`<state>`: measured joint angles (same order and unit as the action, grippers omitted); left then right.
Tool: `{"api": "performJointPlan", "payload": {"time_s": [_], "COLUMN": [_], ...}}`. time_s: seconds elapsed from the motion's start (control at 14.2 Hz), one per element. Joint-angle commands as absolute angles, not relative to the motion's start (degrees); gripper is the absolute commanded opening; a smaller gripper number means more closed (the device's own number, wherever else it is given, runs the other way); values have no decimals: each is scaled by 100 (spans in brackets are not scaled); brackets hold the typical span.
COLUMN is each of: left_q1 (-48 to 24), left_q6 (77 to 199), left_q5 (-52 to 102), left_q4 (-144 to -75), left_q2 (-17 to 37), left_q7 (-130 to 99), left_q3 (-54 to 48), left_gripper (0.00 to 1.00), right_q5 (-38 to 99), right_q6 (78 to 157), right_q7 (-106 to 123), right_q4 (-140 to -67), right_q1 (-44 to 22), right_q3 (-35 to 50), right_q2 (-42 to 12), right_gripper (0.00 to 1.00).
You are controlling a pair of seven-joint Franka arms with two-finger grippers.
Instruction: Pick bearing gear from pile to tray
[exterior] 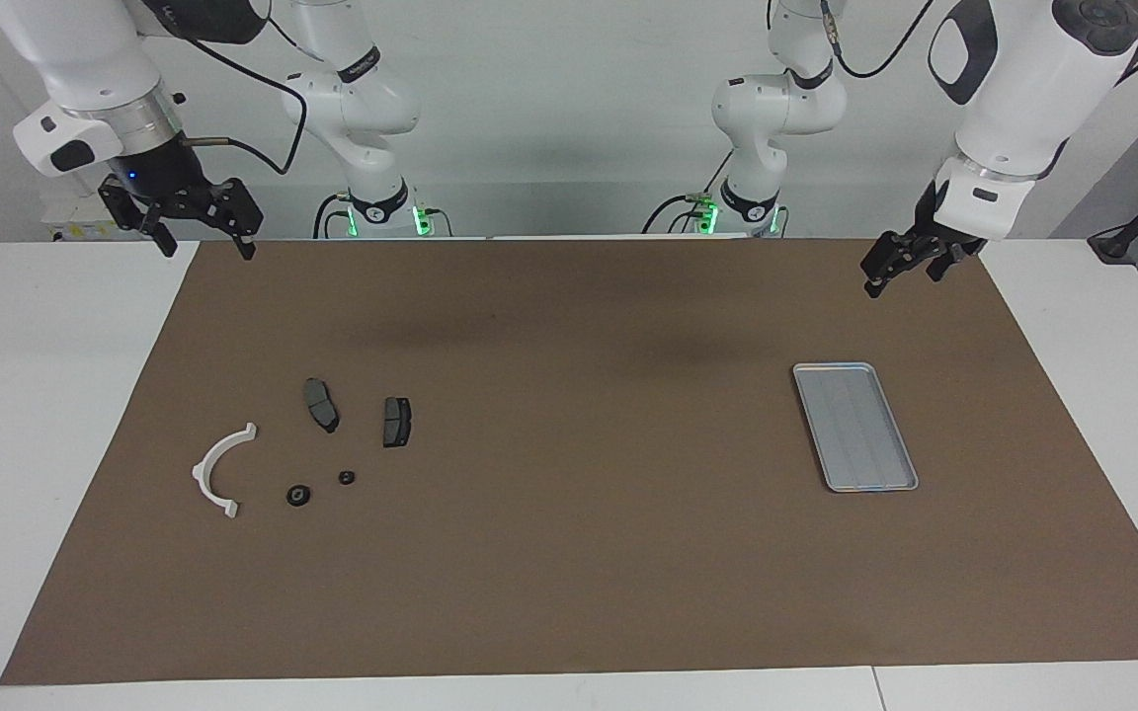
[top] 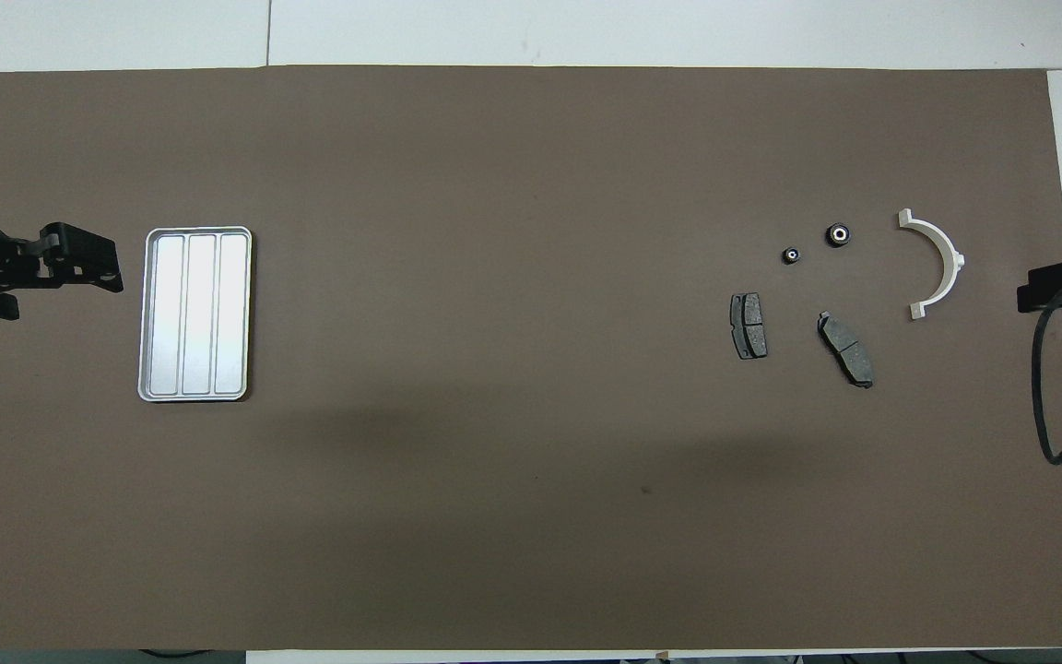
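A: Facing view: we see the pile at the right arm's end of the brown mat, tray (exterior: 854, 427) empty at the left arm's end. Two round black pieces; we take the larger one (exterior: 299, 496) as the bearing gear, lying just beside the white half-ring (exterior: 221, 467).

B: Which arm do we use?

A: Right gripper (exterior: 202, 229), fingers spread, holding nothing, raised over the mat's edge above that end. Left gripper (exterior: 909, 264), fingers also spread, waits over the mat's edge near the tray. The bearing is round, so no preferred axis.
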<state>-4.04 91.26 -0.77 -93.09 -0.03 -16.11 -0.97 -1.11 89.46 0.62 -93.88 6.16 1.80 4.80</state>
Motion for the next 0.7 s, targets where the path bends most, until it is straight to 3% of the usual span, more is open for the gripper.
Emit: {"api": "performJointPlan", "payload": {"time_s": [0.0, 0.35, 0.42, 0.49, 0.56, 0.63], "left_q1": [-343, -343, -343, -343, -343, -343], "left_q6": [9193, 9193, 9193, 9193, 9193, 9193], "left_q5": [-26, -26, -26, -26, -26, -26], "left_q4": [-9431, -9431, -9431, -9431, -9439, -9431], "left_q2": [-123, -123, -123, -123, -123, -123], "left_q7": [-1556, -1556, -1556, -1556, -1556, -1556], "left_q3": [-114, -114, -114, -114, -114, -114], "left_gripper": [100, 100, 100, 100, 100, 100], "right_q5": [-9, -9, 0, 9, 9, 9], "right_q6": [8956, 8860, 8903, 9043, 9322, 9525], "right_q7": [61, 395, 300, 64, -78, 69], "right_q4": [-9448, -9536, -9667, -9694, -9720, -9721], "right_q1": [712, 642, 633, 633, 642, 703], "right_q3": [237, 246, 272, 281, 290, 281], "right_q2": [527, 606, 659, 624, 511, 344], "right_gripper": [100, 100, 88, 69, 92, 100]}}
